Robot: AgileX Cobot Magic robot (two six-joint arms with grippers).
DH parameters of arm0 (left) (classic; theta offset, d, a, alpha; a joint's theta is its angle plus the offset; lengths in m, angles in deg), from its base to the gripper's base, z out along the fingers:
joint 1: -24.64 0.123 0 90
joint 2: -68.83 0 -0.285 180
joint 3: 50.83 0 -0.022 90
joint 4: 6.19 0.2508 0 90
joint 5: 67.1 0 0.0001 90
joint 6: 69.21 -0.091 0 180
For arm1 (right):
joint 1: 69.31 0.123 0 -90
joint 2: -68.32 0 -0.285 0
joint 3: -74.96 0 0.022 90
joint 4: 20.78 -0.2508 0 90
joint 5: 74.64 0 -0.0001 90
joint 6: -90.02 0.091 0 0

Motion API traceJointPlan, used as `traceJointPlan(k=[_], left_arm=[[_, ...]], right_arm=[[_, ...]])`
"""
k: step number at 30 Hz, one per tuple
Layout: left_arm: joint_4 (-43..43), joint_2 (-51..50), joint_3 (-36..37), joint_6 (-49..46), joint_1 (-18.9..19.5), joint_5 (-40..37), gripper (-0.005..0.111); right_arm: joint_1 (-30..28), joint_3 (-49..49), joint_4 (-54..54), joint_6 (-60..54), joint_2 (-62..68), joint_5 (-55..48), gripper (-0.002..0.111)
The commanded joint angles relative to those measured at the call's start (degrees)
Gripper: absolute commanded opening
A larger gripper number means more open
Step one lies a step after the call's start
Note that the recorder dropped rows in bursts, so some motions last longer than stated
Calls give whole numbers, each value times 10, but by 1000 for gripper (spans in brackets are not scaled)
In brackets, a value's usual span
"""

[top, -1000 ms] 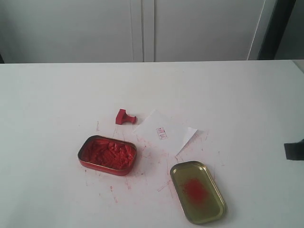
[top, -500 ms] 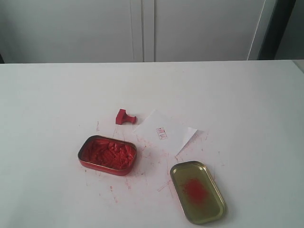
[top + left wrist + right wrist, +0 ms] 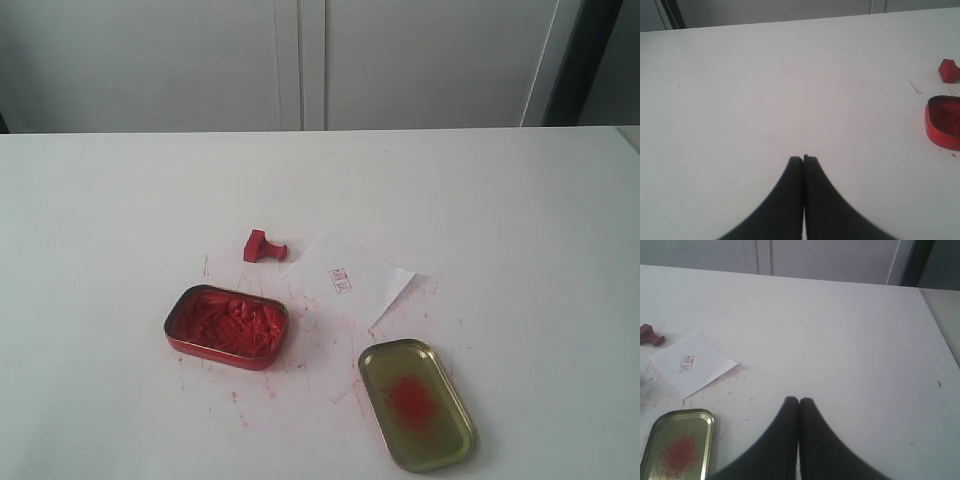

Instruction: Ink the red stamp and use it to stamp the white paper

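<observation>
The red stamp [image 3: 263, 246] lies on its side on the table, just left of the white paper [image 3: 349, 277], which bears a small red imprint. The stamp also shows in the left wrist view [image 3: 949, 70] and at the edge of the right wrist view [image 3: 651, 335]; the paper [image 3: 691, 364] shows in the right wrist view. My left gripper [image 3: 803, 159] is shut and empty over bare table, far from the stamp. My right gripper [image 3: 799, 400] is shut and empty, off to the side of the paper. Neither gripper appears in the exterior view.
A red tin of ink paste [image 3: 227, 326] sits in front of the stamp, partly seen as the red tin [image 3: 943, 123] in the left wrist view. A gold lid [image 3: 415, 403] with a red smear lies near the front edge. Red specks mark the table [image 3: 120, 200].
A dark piece of the right arm at the exterior view's right edge a second ago has left the view. The stamp, paper, tin and lid have not moved.
</observation>
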Motion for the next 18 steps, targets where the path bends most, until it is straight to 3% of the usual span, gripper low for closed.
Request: traceJointPlan(k=[1,18], left_arm=[[1,2,2,1,-2,2,0],[1,2,2,1,-2,2,0]], right_arm=[[-3,2,6,-5,-2,6,0],[-3,2,6,-5,-47,5,0]])
